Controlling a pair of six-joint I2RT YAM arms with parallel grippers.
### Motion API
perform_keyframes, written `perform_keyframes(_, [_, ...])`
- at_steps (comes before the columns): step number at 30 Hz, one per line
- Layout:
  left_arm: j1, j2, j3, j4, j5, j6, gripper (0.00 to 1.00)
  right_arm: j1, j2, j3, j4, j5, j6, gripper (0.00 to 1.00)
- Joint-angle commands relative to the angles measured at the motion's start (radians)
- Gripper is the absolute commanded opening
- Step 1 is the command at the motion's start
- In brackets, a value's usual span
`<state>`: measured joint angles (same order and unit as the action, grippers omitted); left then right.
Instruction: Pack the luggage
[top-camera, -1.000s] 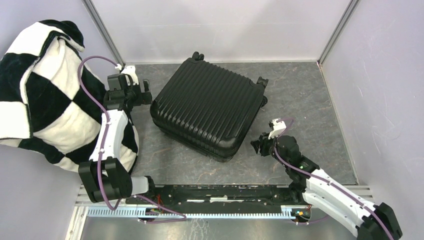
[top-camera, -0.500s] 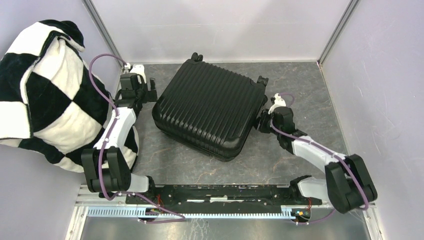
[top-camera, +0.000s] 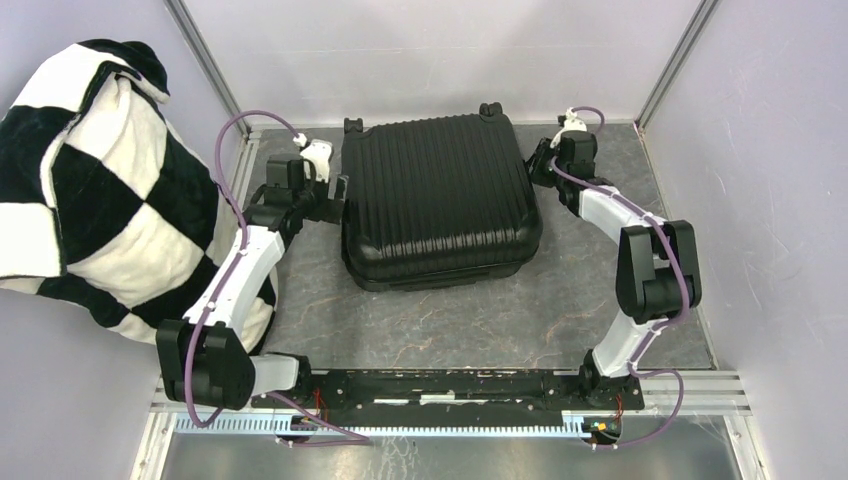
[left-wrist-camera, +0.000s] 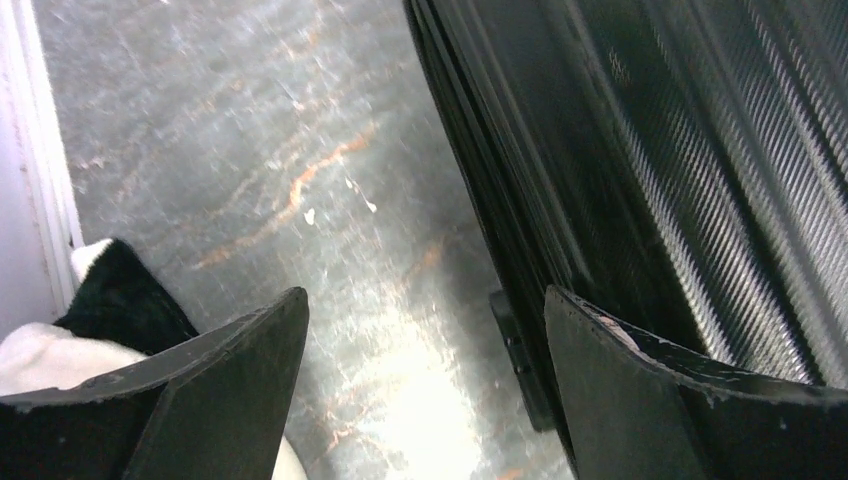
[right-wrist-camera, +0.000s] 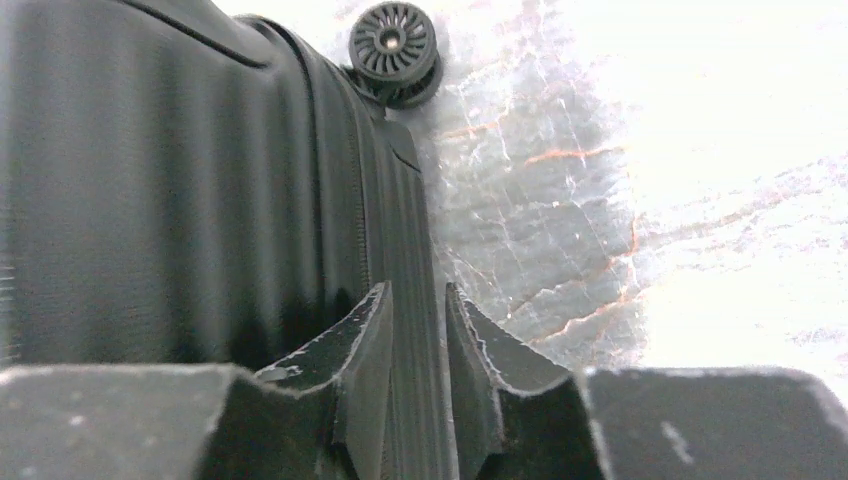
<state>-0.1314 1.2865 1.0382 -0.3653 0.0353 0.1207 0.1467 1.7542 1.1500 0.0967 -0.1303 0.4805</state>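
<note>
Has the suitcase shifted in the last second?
Yes. The suitcase has turned and slid toward the back wall, now lying square to it.

This is a robotics lab cell, not a home. Plain pale lilac wall panels (top-camera: 440, 50) box in three sides, joined by bare aluminium posts (top-camera: 205, 62) at upper left and upper right. The bench (top-camera: 450, 320) is a grey marbled slab. Along the bottom edge, a slotted metal rail (top-camera: 240, 423) carries two white-and-black robot arms (top-camera: 235, 280) trailing purple cables (top-camera: 255, 113). Only the black hard-shell suitcase (top-camera: 440, 190) and checkered blanket (top-camera: 80, 180) look domestic.
</note>
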Motion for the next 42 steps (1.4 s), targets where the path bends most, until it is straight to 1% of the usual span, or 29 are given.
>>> perform_keyframes(1, [-0.046,-0.027,0.006,-0.164,0.19,0.077,0.96,0.031,-0.069,0.026,0.046,-0.145,-0.05,0.35])
perform_keyframes(4, [0.102,-0.029,0.075,-0.199,0.237,0.098,0.96,-0.059,-0.206,-0.175,0.034,-0.031,-0.075,0.39])
perform_keyframes(6, [0.199,-0.014,0.117,-0.237,0.274,0.121,0.97,-0.121,-0.342,-0.364,0.084,-0.02,-0.053,0.46])
perform_keyframes(7, [0.218,-0.011,0.125,-0.251,0.278,0.141,0.97,-0.139,-0.397,-0.434,0.104,-0.012,-0.05,0.49])
perform_keyframes(9, [0.224,-0.027,0.115,-0.267,0.279,0.164,0.99,-0.141,-0.493,-0.56,0.127,-0.031,-0.057,0.54])
perform_keyframes(12, [0.225,-0.055,0.092,-0.325,0.349,0.184,1.0,-0.141,-0.594,-0.729,0.175,-0.13,-0.05,0.58])
perform_keyframes(16, [0.224,-0.101,0.06,-0.406,0.424,0.258,1.0,-0.134,-0.713,-0.865,0.179,-0.183,-0.069,0.6])
perform_keyframes(18, [0.223,-0.117,0.033,-0.432,0.436,0.285,1.0,-0.093,-0.756,-0.905,0.206,-0.182,-0.076,0.6])
perform_keyframes(21, [0.223,-0.128,-0.017,-0.44,0.421,0.295,1.0,-0.011,-0.743,-0.88,0.227,-0.135,-0.085,0.61])
perform_keyframes(23, [0.223,-0.146,-0.065,-0.424,0.396,0.296,1.0,0.042,-0.726,-0.823,0.187,-0.075,-0.109,0.61])
perform_keyframes(25, [0.223,-0.167,-0.105,-0.418,0.384,0.303,1.0,0.067,-0.726,-0.774,0.142,-0.031,-0.121,0.6])
perform_keyframes(29, [0.223,-0.202,-0.153,-0.427,0.393,0.353,1.0,0.083,-0.768,-0.705,0.033,0.018,-0.154,0.59])
perform_keyframes(32, [0.223,-0.206,-0.183,-0.42,0.381,0.394,1.0,0.094,-0.813,-0.698,-0.022,0.017,-0.154,0.59])
perform_keyframes(36, [0.222,-0.213,-0.223,-0.346,0.363,0.415,1.0,0.093,-0.858,-0.692,-0.049,0.002,-0.143,0.57])
perform_keyframes(39, [0.222,-0.21,-0.241,-0.3,0.352,0.421,1.0,0.092,-0.875,-0.657,-0.093,-0.014,-0.131,0.53])
perform_keyframes(42, [0.223,-0.207,-0.259,-0.241,0.311,0.395,0.98,0.076,-0.898,-0.622,-0.18,0.04,-0.112,0.47])
